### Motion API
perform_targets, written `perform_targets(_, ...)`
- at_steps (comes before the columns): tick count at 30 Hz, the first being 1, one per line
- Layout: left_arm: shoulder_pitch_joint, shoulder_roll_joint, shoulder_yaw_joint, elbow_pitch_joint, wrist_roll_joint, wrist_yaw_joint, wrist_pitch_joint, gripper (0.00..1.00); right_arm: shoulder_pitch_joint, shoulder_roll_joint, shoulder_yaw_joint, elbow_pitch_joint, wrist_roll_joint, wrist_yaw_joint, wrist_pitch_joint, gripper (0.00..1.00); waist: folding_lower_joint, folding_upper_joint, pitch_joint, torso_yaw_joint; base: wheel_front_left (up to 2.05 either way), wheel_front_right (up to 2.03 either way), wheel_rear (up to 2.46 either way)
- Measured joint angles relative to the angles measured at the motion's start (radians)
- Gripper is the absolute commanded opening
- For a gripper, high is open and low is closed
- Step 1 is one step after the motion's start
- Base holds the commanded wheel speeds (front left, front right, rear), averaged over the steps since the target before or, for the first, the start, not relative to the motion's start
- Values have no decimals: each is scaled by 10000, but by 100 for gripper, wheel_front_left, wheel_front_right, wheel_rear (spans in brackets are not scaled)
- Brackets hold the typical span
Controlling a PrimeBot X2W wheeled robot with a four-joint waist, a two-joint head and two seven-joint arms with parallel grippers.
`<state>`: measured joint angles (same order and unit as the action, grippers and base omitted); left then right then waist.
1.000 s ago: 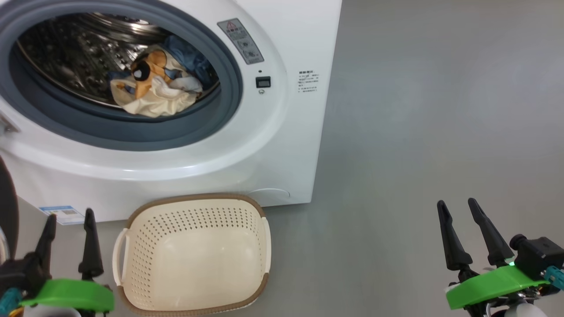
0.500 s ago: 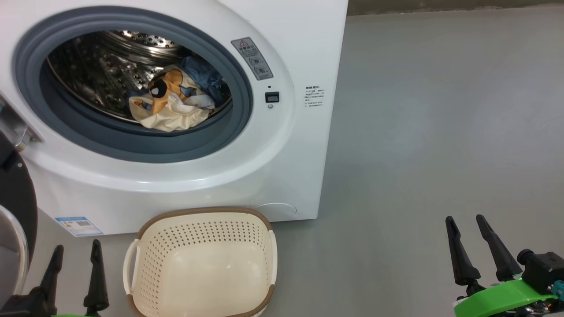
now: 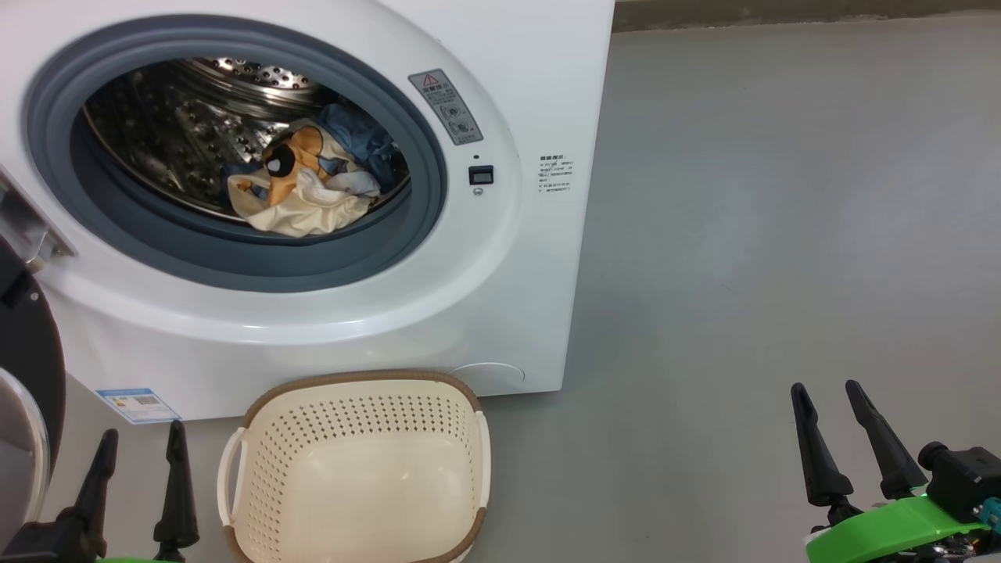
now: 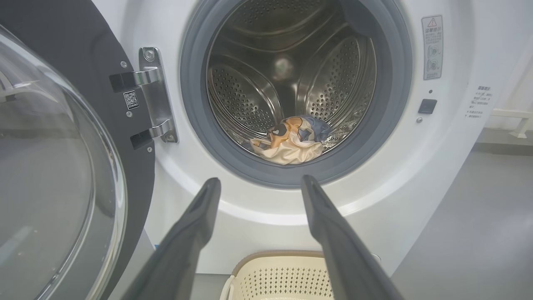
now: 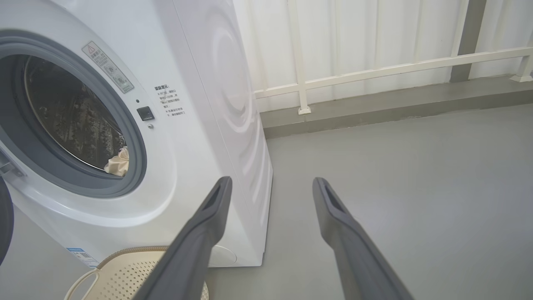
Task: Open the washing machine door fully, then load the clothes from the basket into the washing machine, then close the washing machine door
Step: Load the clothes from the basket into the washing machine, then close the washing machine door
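At left, the washing machine door [image 3: 39, 367] is cut off.

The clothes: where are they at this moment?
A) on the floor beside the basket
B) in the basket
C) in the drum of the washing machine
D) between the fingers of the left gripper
C: the clothes lie in a heap at the bottom of the steel drum of the washing machine, and the basket in front of it has no garment in it.
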<state>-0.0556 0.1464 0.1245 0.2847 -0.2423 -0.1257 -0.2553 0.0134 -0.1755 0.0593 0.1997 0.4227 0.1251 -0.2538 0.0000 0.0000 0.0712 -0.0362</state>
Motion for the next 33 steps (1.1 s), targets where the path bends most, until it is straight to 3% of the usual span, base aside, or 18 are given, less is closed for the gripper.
perform_targets(10, 32, 29, -123, -27, -40, -2, 0, 100, 2, -4, -10, -31, 0, 0, 0, 100, 0, 0, 56, 16, -18, 18, 0)
perform_targets(33, 32, 182, -247, -81, -278, -58, 0, 100, 1, -6, -40, -58, -8, 0, 0, 100, 0, 0, 212, 123, -85, 85, 0)
